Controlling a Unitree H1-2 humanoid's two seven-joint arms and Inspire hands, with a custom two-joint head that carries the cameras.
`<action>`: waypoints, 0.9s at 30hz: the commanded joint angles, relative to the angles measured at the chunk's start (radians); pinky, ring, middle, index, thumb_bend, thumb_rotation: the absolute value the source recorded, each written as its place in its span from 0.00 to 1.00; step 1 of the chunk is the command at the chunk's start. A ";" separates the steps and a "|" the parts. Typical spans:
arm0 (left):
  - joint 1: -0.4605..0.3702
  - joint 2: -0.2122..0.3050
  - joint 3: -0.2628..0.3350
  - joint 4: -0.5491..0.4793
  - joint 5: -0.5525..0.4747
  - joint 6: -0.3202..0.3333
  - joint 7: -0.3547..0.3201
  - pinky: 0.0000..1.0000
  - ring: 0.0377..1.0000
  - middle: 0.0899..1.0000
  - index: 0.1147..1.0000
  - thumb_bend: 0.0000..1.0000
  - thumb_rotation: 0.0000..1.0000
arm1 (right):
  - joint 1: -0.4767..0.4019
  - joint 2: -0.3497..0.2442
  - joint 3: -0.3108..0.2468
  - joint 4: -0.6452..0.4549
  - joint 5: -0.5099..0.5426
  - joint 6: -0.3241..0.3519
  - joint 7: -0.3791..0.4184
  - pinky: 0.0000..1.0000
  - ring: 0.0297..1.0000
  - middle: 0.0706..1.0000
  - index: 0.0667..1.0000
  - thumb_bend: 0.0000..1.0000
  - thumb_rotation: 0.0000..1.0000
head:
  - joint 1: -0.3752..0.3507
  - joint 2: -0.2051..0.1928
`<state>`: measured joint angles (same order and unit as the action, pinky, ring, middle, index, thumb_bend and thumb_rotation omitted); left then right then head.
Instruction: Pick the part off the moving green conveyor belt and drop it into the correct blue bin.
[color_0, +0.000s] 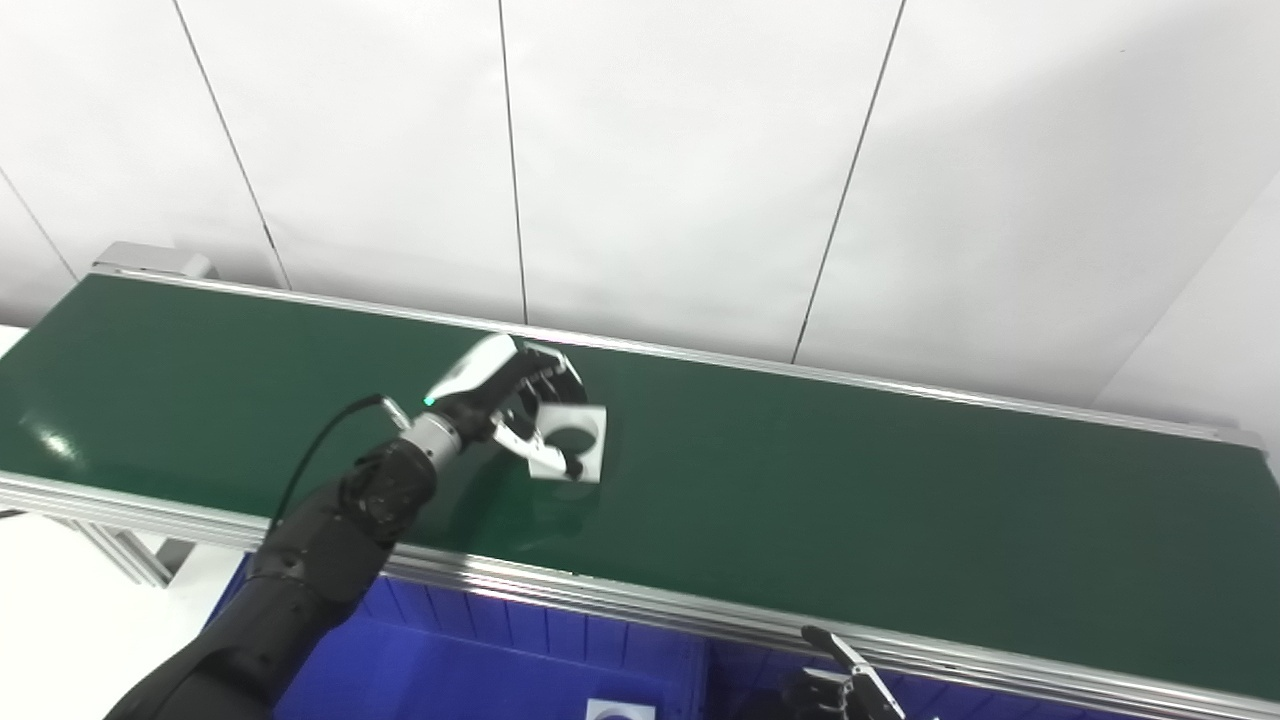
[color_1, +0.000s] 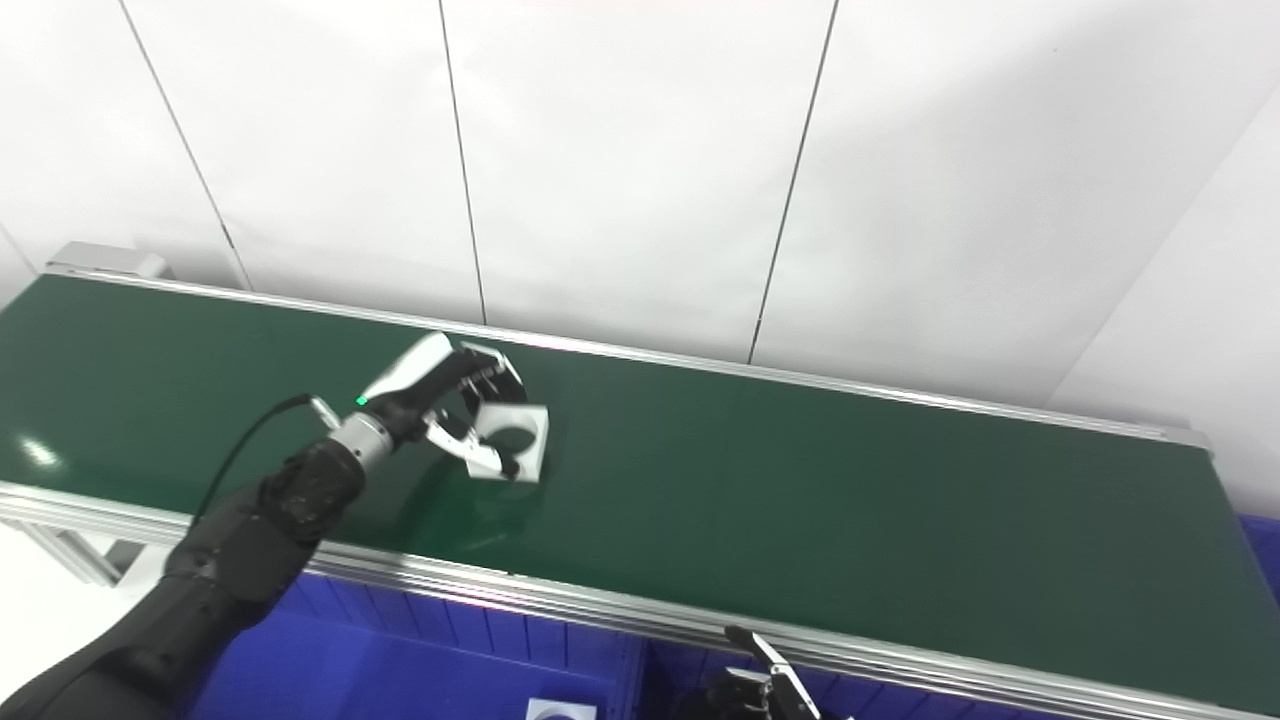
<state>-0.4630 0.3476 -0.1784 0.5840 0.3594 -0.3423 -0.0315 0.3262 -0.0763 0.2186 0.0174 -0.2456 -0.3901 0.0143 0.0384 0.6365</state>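
Note:
The part (color_0: 578, 437) is a flat white square plate with a round hole, on the green conveyor belt (color_0: 850, 490) left of its middle. My left hand (color_0: 515, 400) reaches over the belt and is closed around the part: fingers curl over its far edge and the thumb (color_0: 545, 455) lies across its near side. The same grasp shows in the right eye view (color_1: 500, 425). I cannot tell whether the part is lifted off the belt. My right hand (color_0: 840, 685) shows only partly at the bottom edge, below the belt's front rail, with one finger raised.
Blue bins (color_0: 480, 650) sit below the belt's front rail (color_0: 640, 600); a divider runs between them. A white part (color_0: 620, 711) lies in the bin at the bottom edge. A white panelled wall stands behind the belt.

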 joint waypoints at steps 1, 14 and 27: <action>-0.009 0.023 0.035 -0.095 -0.050 -0.048 0.004 0.41 0.44 0.40 0.48 0.51 0.00 | 0.000 0.010 0.001 -0.034 0.001 -0.013 -0.003 0.60 0.65 0.66 0.85 0.72 0.45 | 0.000 -0.001; 0.215 0.004 0.131 -0.502 -0.314 -0.001 -0.122 0.44 0.45 0.40 0.48 0.51 0.00 | 0.003 0.047 -0.006 -0.096 -0.036 0.039 -0.021 0.62 0.66 0.67 0.83 0.72 0.49 | -0.110 0.128; 0.470 -0.028 0.040 -0.497 -0.213 -0.127 -0.119 0.45 0.48 0.42 0.47 0.51 0.00 | 0.006 0.089 -0.016 -0.163 -0.065 0.117 -0.038 0.60 0.67 0.69 0.81 0.72 0.46 | -0.189 0.217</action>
<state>0.0095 0.3100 -0.1257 0.1140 0.1188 -0.4237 -0.1668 0.3340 0.0011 0.2045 -0.1064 -0.3143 -0.2762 -0.0143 -0.1503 0.8468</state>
